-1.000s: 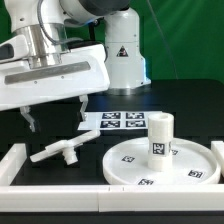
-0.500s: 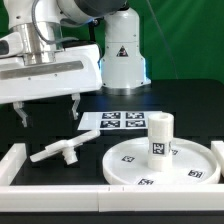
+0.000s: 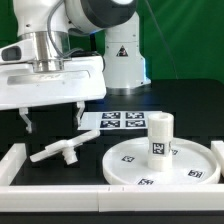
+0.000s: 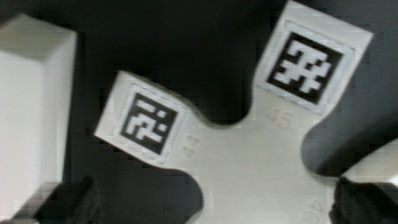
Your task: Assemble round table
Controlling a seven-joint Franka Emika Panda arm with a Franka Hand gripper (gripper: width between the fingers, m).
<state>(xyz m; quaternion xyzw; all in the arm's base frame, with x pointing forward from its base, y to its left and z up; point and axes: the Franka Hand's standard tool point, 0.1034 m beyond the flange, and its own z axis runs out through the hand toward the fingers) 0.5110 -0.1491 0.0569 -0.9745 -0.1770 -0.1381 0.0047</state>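
Held the gripper (image 3: 53,117) in the air over the part of the tabletop (image 3: 190,110) toward the near corner at the exterior view's left, with both fingers (image 3: 25,120) spread wide and nothing between them. Touched no part.

Found the cross-shaped base (image 3: 62,150) propped at a tilt on the black surface just below the gripper, close to the edge at the exterior view's left. Placed it just inside the white border wall (image 3: 12,165) running along that edge and along the near edge.

Saw the round disc (image 3: 128,162) lying flat toward the near corner at the exterior view's right, close against the wall there. Judged it to be beside the base and, as far as could be told, not touching it.

Noted the short cylinder leg (image 3: 160,135) standing upright on the disc, near its middle, with one tag facing the camera.

Spotted the marker board (image 3: 120,121) lying flat farther in from the near edge, behind both base and disc.

Looked down through the wrist view onto the base (image 4: 249,140): two white arms spreading from the hub, each bearing a black-and-white tag, with black tabletop between them. Made out two dark, blurred fingers (image 4: 63,200) at the picture's border, clear of the base.
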